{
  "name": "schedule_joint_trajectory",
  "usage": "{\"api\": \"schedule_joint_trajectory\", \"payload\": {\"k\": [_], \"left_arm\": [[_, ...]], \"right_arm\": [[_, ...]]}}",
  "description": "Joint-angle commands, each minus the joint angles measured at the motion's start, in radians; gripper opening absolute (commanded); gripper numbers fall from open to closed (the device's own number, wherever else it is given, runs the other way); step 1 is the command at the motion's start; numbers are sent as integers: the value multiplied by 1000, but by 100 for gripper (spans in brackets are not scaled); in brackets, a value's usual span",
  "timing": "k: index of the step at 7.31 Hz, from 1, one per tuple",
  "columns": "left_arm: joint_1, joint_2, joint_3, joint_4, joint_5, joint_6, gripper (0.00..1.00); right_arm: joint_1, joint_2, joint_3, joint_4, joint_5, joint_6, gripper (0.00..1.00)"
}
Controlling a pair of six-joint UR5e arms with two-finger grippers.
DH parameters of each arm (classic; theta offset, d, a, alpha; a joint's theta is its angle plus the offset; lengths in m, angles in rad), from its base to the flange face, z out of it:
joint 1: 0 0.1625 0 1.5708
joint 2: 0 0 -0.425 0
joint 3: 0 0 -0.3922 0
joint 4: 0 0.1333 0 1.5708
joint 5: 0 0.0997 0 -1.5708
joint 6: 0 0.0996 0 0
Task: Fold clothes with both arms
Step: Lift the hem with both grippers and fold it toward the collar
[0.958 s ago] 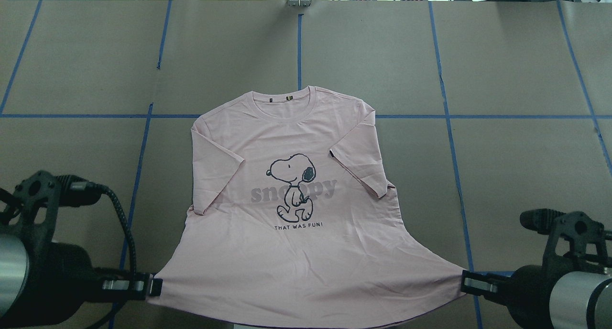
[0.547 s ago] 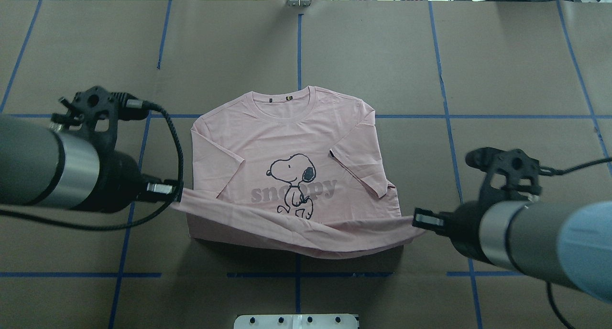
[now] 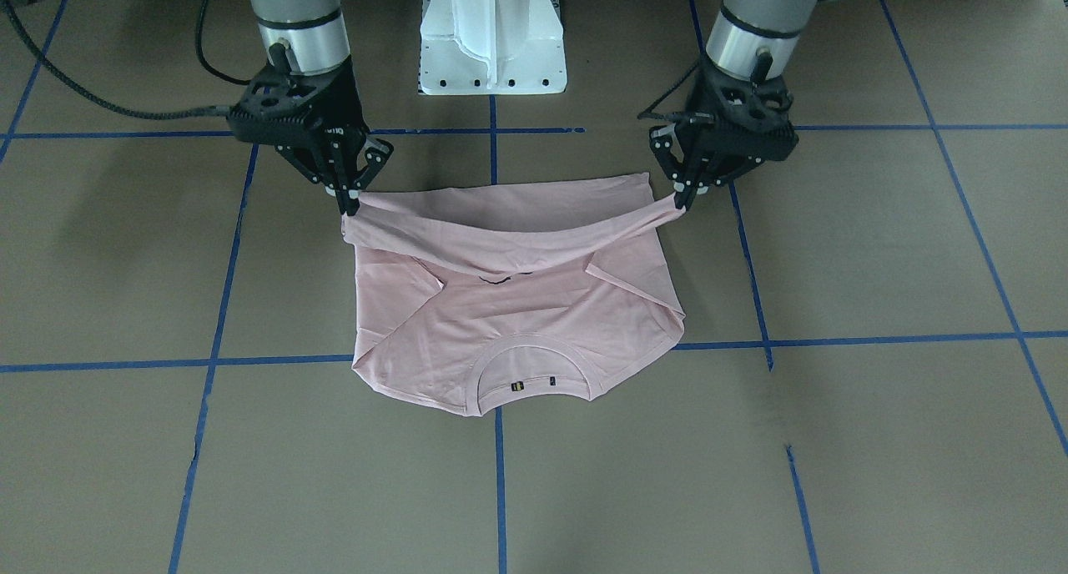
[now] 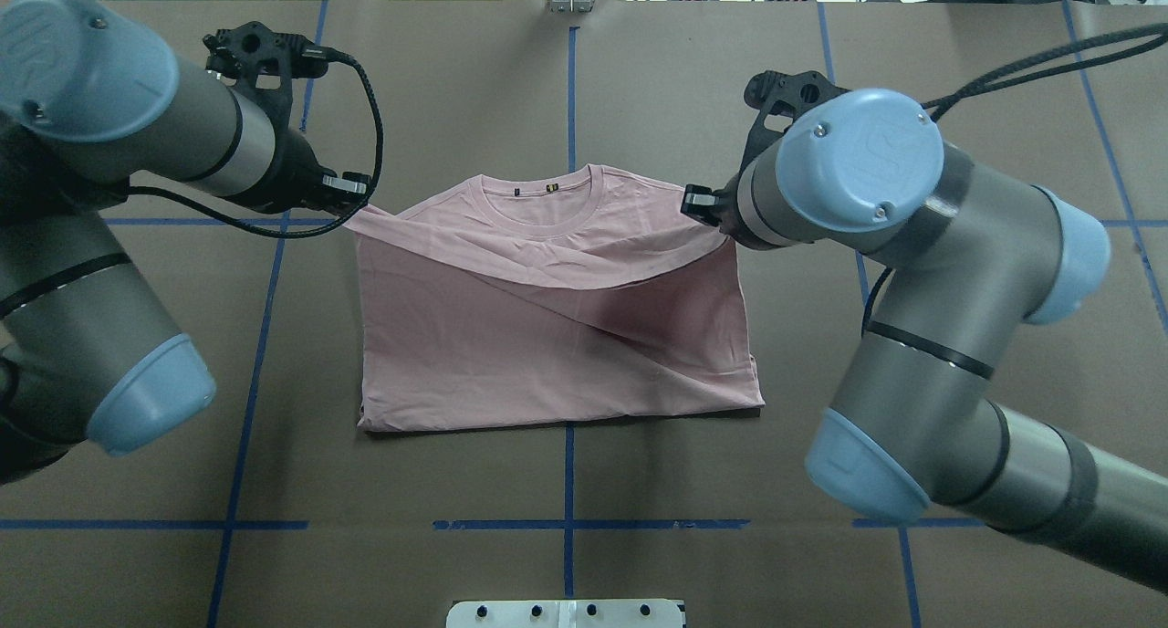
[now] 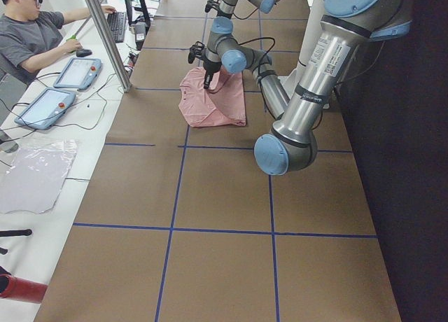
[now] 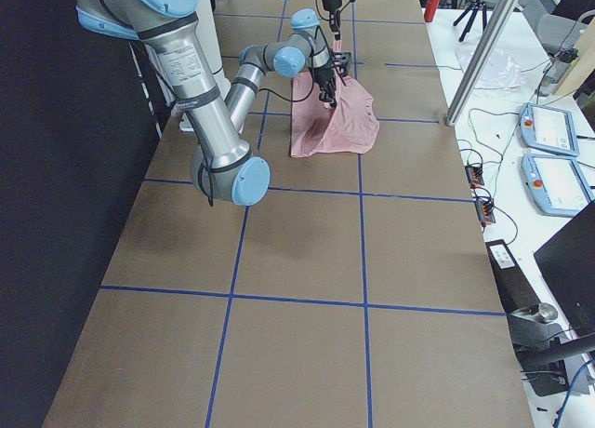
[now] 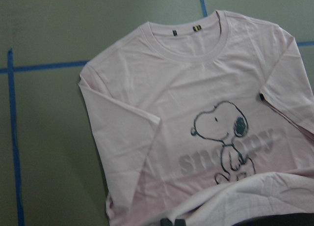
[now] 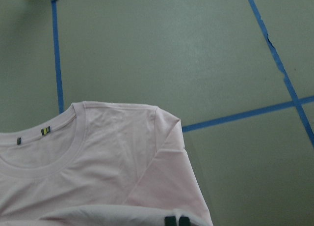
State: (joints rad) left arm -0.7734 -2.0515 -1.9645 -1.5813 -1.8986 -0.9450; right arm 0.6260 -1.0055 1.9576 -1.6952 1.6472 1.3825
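**Hem held up over the shirt's front**

The pale pink short-sleeved T-shirt (image 4: 547, 363) lies at the middle of the brown paper-covered table (image 4: 456, 89), its ribbed round collar (image 4: 546, 210) toward the edge far from the robot. Its hem is raised off the table and stretched across the chest, sagging in the middle and covering most of the dark dog print (image 7: 223, 137).

The black two-finger left gripper (image 4: 351, 190) is clamped on one hem corner. The black two-finger right gripper (image 4: 693, 199) is clamped on the other, and both are level with the shoulders.

Blue tape lines (image 4: 569, 89) cross the table. The white pedestal base (image 3: 492, 36) stands at the robot's edge. Beyond the far edge, a person (image 5: 31, 38) sits at a keyboard (image 5: 115, 24).
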Motion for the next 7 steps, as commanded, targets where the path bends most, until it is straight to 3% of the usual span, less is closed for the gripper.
{"api": "schedule_joint_trajectory", "payload": {"k": [1, 4, 7], "left_arm": [[-21, -24, 186, -158, 4, 15, 0], [-20, -55, 422, -348, 42, 15, 0], [-12, -50, 450, -371, 49, 12, 0]], "right_arm": [[47, 82, -267, 194, 0, -13, 0], [72, 162, -569, 364, -1, -42, 0], [84, 160, -612, 387, -1, -65, 0]]}}
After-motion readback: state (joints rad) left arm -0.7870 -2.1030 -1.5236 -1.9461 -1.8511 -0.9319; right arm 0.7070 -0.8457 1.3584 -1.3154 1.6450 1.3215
